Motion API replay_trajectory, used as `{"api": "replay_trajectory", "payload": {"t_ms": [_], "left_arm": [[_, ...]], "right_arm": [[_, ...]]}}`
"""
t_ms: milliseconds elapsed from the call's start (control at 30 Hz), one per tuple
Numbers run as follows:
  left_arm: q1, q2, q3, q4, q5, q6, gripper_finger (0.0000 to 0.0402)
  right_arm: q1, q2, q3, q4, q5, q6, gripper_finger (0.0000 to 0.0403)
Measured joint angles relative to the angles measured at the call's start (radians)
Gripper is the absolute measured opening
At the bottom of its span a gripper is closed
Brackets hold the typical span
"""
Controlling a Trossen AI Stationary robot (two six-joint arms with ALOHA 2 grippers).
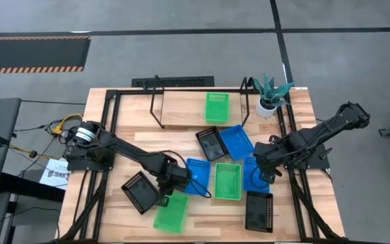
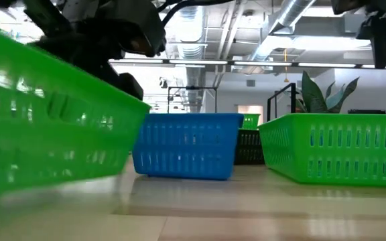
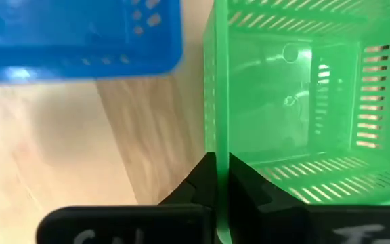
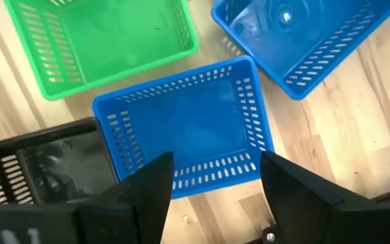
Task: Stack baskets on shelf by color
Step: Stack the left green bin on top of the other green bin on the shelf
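My left gripper (image 1: pixel 176 186) is shut on a green basket (image 1: pixel 171 212) near the table's near edge; this basket fills the left of the low view (image 2: pixel 45 127). My right gripper (image 4: pixel 212 183) hovers open over a blue basket (image 4: pixel 185 129) on the table's right (image 1: pixel 256 173). One green basket (image 1: pixel 216 107) rests by its bottom on the shelf (image 1: pixel 181 108). Lying on the table are another green basket (image 1: pixel 227 181), two more blue ones (image 1: pixel 196 175) (image 1: pixel 236 141) and three black ones (image 1: pixel 139 191) (image 1: pixel 212 142) (image 1: pixel 258 211). My left gripper pinches a side wall of the green basket at its rim (image 3: pixel 220 146), one finger (image 3: pixel 252 193) inside the basket and one (image 3: pixel 191 190) outside. The fingers come slanting down from above. The basket sits tilted in the low view; whether it is clear of the table I cannot tell.
A potted plant (image 1: pixel 269 96) stands at the shelf's right end. The black table frame's rails (image 1: pixel 107 115) run along both sides. The shelf board left of its green basket is bare. Baskets crowd the table's middle and right.
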Motion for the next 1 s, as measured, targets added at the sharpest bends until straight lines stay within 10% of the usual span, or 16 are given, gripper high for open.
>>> {"api": "replay_trajectory", "payload": {"t_ms": [533,1000], "left_arm": [[0.205,-0.12,0.137,-0.365,-0.056,0.202,0.0],[0.566,-0.146,0.416,-0.312,-0.248,0.388,0.0]], "right_arm": [[-0.015,0.0,0.0,0.023,0.002,-0.001,0.0245],[-0.108,0.0,0.0,0.069,0.003,0.025,0.0245]]}}
